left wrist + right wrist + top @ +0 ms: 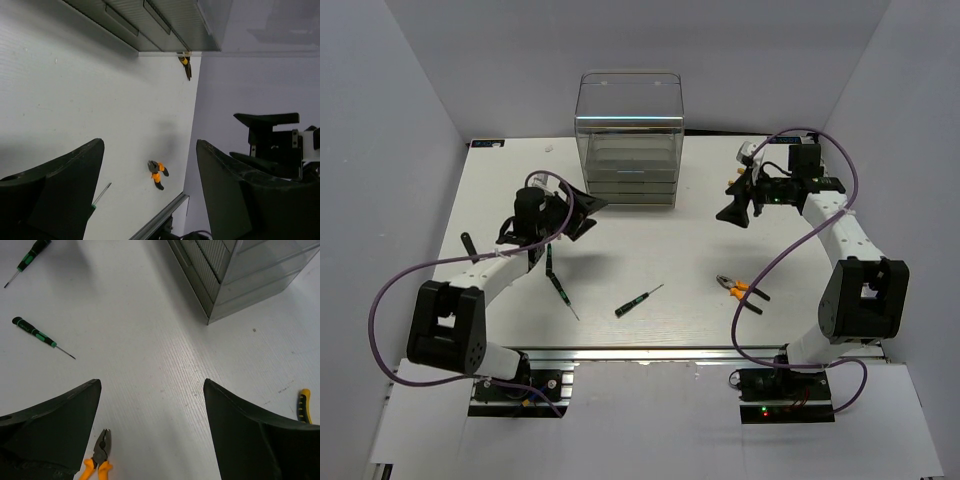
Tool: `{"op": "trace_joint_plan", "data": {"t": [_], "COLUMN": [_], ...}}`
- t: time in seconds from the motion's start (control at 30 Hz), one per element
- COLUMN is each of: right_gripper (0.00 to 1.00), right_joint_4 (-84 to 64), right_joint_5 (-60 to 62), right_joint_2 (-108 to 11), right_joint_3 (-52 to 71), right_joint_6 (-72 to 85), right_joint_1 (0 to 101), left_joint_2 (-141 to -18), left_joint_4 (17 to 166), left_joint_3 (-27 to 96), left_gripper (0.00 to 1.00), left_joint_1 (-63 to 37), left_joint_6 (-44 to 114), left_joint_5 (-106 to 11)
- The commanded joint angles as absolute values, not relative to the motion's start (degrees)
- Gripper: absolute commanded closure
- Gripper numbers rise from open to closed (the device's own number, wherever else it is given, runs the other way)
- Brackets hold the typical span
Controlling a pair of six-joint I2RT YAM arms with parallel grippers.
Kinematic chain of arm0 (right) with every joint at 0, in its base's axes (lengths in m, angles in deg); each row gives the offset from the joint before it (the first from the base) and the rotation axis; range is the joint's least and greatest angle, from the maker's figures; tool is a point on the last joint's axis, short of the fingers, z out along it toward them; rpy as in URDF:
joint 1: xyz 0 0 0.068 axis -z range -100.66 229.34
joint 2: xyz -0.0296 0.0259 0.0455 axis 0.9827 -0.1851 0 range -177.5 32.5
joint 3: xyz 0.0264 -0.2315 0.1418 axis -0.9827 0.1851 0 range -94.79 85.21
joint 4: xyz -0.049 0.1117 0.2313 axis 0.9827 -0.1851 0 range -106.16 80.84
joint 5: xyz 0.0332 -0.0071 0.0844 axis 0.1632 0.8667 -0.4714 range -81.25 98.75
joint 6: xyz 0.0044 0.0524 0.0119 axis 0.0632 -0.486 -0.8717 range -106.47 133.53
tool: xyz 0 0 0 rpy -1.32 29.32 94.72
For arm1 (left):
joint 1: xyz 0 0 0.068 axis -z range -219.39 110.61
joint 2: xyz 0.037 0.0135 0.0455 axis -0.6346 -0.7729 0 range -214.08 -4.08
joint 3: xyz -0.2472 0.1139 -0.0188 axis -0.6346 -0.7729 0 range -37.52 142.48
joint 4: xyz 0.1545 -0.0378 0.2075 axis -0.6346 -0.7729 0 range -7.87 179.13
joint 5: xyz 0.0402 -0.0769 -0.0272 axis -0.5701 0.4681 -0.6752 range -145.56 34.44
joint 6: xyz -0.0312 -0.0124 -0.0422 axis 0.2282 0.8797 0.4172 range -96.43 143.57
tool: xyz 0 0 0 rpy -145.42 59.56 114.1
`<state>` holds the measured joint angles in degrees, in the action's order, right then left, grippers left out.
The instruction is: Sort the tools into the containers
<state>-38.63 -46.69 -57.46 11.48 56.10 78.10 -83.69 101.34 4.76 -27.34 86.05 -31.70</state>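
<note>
The clear smoky-grey drawer box point(628, 140) stands at the back centre, its drawers shut; it also shows in the left wrist view point(145, 20) and the right wrist view point(240, 270). Orange-handled pliers point(742, 292) lie at the front right, also in the wrist views point(157, 174) point(98, 461). Two black-green screwdrivers point(638, 301) point(558, 283) lie in the front middle, also in the right wrist view point(40, 336) point(27, 255). A second pair of pliers point(185, 66) lies to the right of the box. My left gripper point(592, 213) point(150, 145) and right gripper point(732, 213) point(152, 385) hover open and empty.
A slim dark tool point(468, 247) lies at the table's left by the left arm. The right arm point(275, 140) shows in the left wrist view. A yellow-black handle point(302, 407) lies at the right edge of the right wrist view. Walls enclose three sides.
</note>
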Motion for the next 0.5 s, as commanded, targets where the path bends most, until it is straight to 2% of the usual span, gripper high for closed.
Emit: {"op": "trace_joint_plan", "data": {"t": [0.0,0.23,0.33,0.47], "right_gripper": [0.11,0.11,0.11,0.11], "right_joint_4": [-35.4,-34.8,-34.7,-34.7], "right_joint_5": [-47.2,-47.3,-47.2,-47.3], "right_joint_2": [-55.0,-54.8,-55.1,-55.3], "right_joint_3": [12.5,13.7,13.3,13.1], "right_joint_6": [54.8,55.0,55.1,55.2], "right_joint_1": [77.1,77.1,77.1,77.1], "left_joint_2": [-85.5,-95.5,-98.0,-101.1], "left_joint_4": [103.3,103.8,108.6,113.6], "left_joint_3": [10.5,19.7,20.4,20.9], "left_gripper": [0.16,0.31,0.43,0.45], "left_joint_1": [-26.7,-25.7,-25.5,-25.0], "left_joint_6": [87.4,89.8,92.3,92.8], "left_joint_5": [-34.4,-33.2,-32.6,-34.7]}}
